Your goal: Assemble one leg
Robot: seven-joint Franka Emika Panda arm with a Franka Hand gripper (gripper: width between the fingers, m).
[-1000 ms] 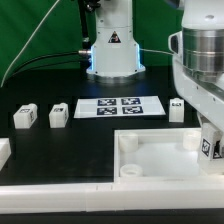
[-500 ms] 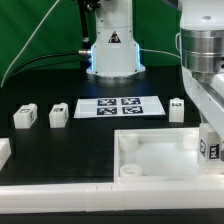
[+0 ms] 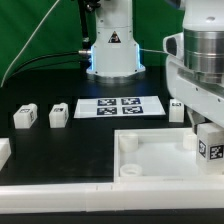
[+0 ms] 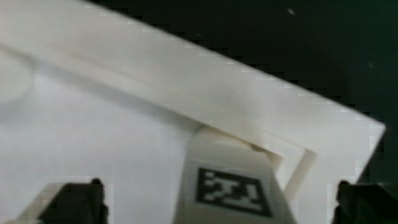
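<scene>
The leg (image 3: pixel 209 146) stands at the tray (image 3: pixel 150 160)'s corner on the exterior view's right; the hand (image 4: pixel 222 205) straddles it, though the fingers are open and do not grip it. It should keep the leg upright and centred over the corner hole.

Tagged leg (image 4: pixel 231 180) between fingers (image 4: pixel 75 200), over white tray (image 4: pixel 107 120).

The leg (image 3: pixel 210 148) looks like smooth matt white plastic, its tag printed in flat black. The tray (image 3: pixel 150 150) at its nine o'clock shares that matt white plastic. The table (image 3: pixel 60 145) is dull black; the marker board (image 3: pixel 120 107) papery.
</scene>
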